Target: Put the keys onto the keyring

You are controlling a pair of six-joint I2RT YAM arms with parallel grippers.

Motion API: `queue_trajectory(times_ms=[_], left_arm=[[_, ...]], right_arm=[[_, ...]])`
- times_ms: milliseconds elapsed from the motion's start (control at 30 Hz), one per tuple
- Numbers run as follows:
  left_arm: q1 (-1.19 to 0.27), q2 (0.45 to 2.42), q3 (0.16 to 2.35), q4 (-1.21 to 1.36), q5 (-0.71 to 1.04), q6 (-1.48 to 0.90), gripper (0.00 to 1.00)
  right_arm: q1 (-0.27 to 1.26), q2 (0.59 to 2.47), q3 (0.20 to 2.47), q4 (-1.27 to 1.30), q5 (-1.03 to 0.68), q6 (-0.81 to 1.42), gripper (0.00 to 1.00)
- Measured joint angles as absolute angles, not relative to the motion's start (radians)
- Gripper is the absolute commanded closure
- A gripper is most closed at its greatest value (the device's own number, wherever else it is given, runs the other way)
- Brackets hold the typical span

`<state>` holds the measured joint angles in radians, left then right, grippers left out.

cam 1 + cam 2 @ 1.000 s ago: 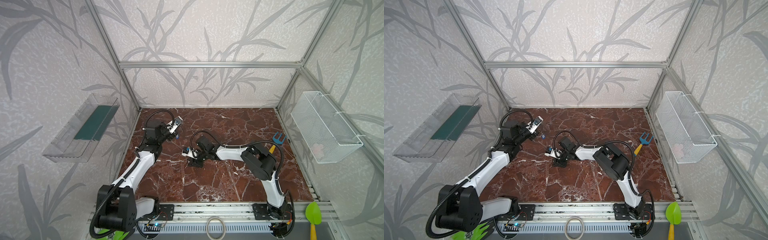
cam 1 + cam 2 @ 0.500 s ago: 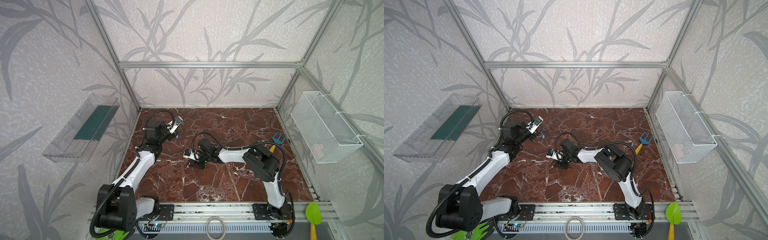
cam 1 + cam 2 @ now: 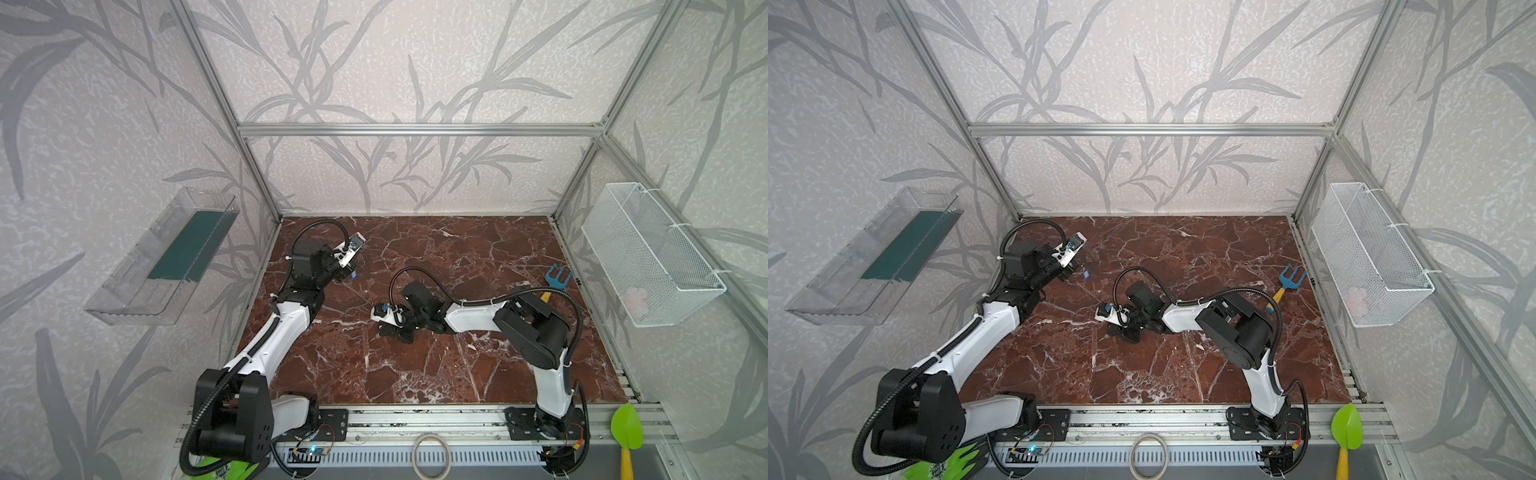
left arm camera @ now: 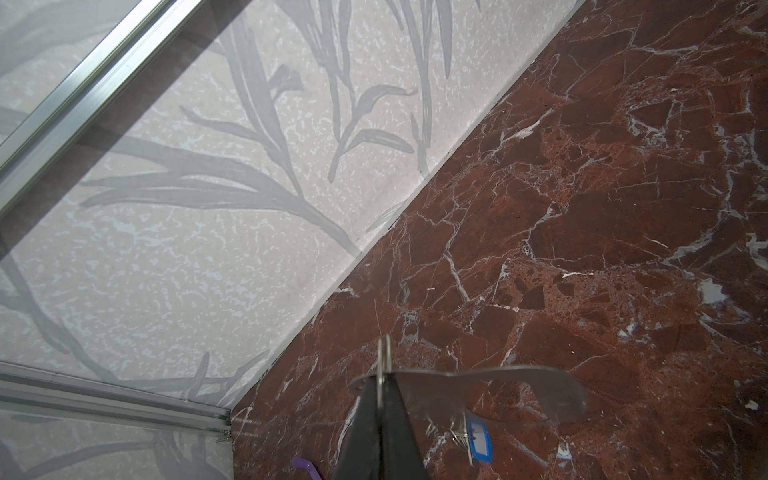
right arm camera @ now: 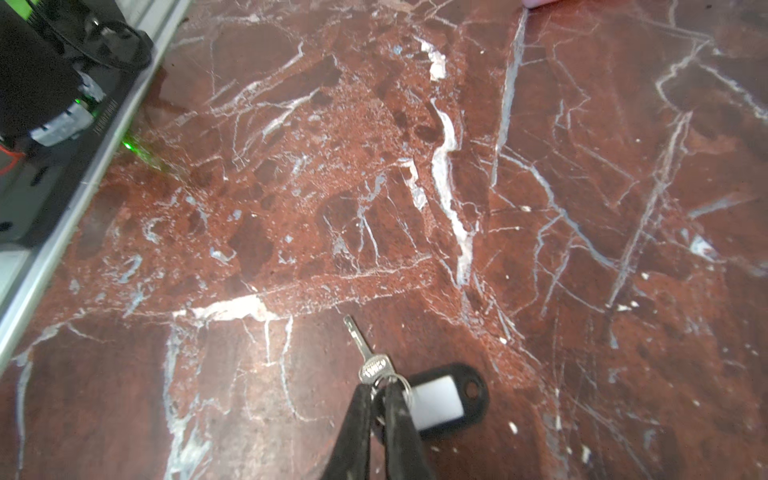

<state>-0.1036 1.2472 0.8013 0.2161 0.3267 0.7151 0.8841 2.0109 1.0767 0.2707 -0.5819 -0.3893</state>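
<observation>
Watching remotely, I see left fingers (image 4: pixel 365 424) clamped on the keyring (image 4: pixel 557 390) — right fingers (image 5: pixel 357 424) pinched together on the black-tagged key (image 5: pixel 376 368).

Left end effector (image 4: pixel 380 390) pinching keyring (image 4: pixel 557 395); blue-tagged key (image 4: pixel 480 442) seemingly attached.

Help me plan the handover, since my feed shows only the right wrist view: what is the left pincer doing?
Observer: The left pincer is shut on the rim of the keyring, a flat grey plate.
Operator: My right pincer grips the black-tagged key. Where is the other key?
Observer: The blue-tagged key shows right beside that plate; whether it is hooked on, I cannot tell.
Operator: Are the two pincers close?
Observer: No. In both top views the left one is toward the back left of the table, yours nearer the middle, with bare marble between.
</observation>
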Motion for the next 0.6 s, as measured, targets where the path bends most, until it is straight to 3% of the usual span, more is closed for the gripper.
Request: queue_trajectory(times_ms=[100,167,233,600], left_arm=[[-0.104,1.247,0.801,0.216,0.326,0.715,1.00],[-0.104,1.247,0.801,0.216,0.327,0.715,1.00],[-0.104,1.247,0.801,0.216,0.327,0.715,1.00],[-0.104,1.247,0.801,0.216,0.327,0.715,1.00]], right_arm=[[0.884,2.006,1.070,0.286,-0.601,-0.390,0.91],[0.884,2.006,1.070,0.288,-0.603,-0.374,0.74],[0.876,2.005,1.070,0.290,-0.604,-0.340,0.66],[0.839,2.012,1.186,0.150,-0.686,-0.198,0.59]])
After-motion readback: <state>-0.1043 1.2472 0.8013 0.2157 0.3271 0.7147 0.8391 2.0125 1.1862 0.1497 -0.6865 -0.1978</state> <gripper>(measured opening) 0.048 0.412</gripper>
